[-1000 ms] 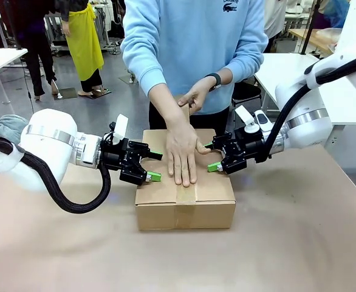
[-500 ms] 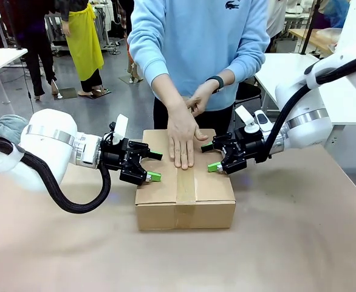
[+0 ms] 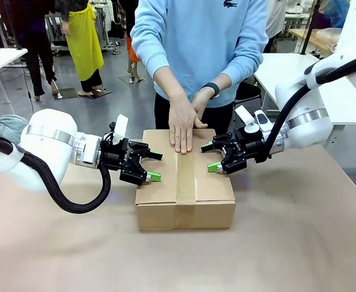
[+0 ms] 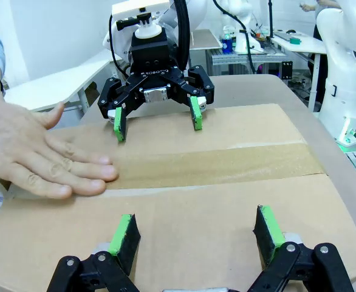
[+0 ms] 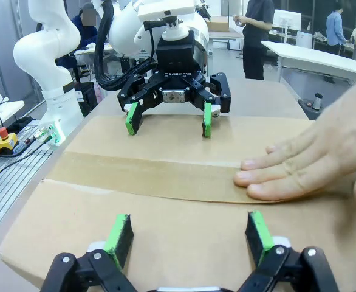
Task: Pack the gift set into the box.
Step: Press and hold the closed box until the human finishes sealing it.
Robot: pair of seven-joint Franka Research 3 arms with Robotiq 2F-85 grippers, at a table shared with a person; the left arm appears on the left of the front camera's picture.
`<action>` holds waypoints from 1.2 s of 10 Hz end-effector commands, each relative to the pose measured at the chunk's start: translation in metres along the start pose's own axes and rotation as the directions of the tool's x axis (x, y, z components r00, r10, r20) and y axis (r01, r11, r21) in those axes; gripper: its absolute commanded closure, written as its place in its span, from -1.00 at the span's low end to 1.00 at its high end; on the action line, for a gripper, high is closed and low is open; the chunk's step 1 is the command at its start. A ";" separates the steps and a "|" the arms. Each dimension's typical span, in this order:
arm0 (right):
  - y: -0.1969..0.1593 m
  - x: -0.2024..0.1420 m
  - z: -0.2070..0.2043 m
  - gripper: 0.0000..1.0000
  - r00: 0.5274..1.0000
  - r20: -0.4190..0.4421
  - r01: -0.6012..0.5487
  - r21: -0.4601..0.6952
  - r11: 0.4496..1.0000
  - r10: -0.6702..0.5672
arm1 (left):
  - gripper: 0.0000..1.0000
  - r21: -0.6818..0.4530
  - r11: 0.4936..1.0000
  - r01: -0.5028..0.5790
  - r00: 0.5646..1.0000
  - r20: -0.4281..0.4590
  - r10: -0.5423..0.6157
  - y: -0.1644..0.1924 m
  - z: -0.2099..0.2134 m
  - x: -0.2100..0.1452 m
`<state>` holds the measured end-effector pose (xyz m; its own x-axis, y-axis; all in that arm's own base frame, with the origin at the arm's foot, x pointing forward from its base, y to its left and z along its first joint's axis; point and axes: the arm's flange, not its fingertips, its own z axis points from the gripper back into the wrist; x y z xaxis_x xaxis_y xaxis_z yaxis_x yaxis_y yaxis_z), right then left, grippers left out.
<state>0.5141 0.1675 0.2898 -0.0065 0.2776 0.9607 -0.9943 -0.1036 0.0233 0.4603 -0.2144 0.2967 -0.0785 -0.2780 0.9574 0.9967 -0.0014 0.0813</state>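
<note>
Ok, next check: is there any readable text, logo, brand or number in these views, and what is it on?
Nothing can be read for certain.
Blue sweatshirt: a small dark chest logo, its lettering too small to read.
Plain brown cardboard box and its tan tape strip: no print.
Black two-finger grippers, left gripper and right gripper: a small mark on the body, blurred.

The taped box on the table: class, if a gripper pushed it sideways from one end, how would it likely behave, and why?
The box is low and wide, resting flat on the table, so it would probably slide, not tip. Its corrugated walls look stiff, and tape along the closed seam should keep the top from flexing much. Its weight cannot be judged.
</note>
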 end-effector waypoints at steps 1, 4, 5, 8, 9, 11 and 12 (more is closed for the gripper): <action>0.000 -0.001 -0.001 -1.00 1.000 -0.009 -0.002 -0.001 1.000 0.001 | -1.00 -0.002 1.000 0.018 1.000 0.004 -0.018 -0.002 0.000 -0.002; 0.000 -0.001 -0.001 -1.00 1.000 -0.009 -0.002 -0.001 1.000 0.001 | -1.00 -0.002 1.000 0.018 1.000 0.004 -0.018 -0.002 0.000 -0.002; 0.000 -0.001 -0.001 -1.00 1.000 -0.009 -0.002 -0.001 1.000 0.001 | -1.00 -0.002 1.000 0.018 1.000 0.004 -0.018 -0.002 0.000 -0.002; 0.000 -0.001 -0.001 -1.00 1.000 -0.009 -0.002 -0.001 1.000 0.001 | -1.00 -0.002 1.000 0.018 1.000 0.004 -0.018 -0.002 0.000 -0.002; 0.000 -0.001 -0.001 -1.00 1.000 -0.009 -0.002 -0.001 1.000 0.001 | -1.00 -0.002 1.000 0.018 1.000 0.004 -0.018 -0.002 0.000 -0.002; 0.000 -0.001 -0.001 -1.00 1.000 -0.009 -0.002 -0.001 1.000 0.001 | -1.00 -0.002 1.000 0.018 1.000 0.004 -0.018 -0.002 0.000 -0.002; 0.000 -0.001 -0.001 -1.00 1.000 -0.009 -0.002 -0.001 1.000 0.001 | -1.00 -0.002 1.000 0.018 1.000 0.004 -0.018 -0.002 0.000 -0.002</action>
<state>0.5141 0.1674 0.2899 -0.0065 0.2776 0.9607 -0.9944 -0.1036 0.0231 0.4603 -0.2145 0.2967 -0.0786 -0.2780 0.9574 0.9967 -0.0014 0.0814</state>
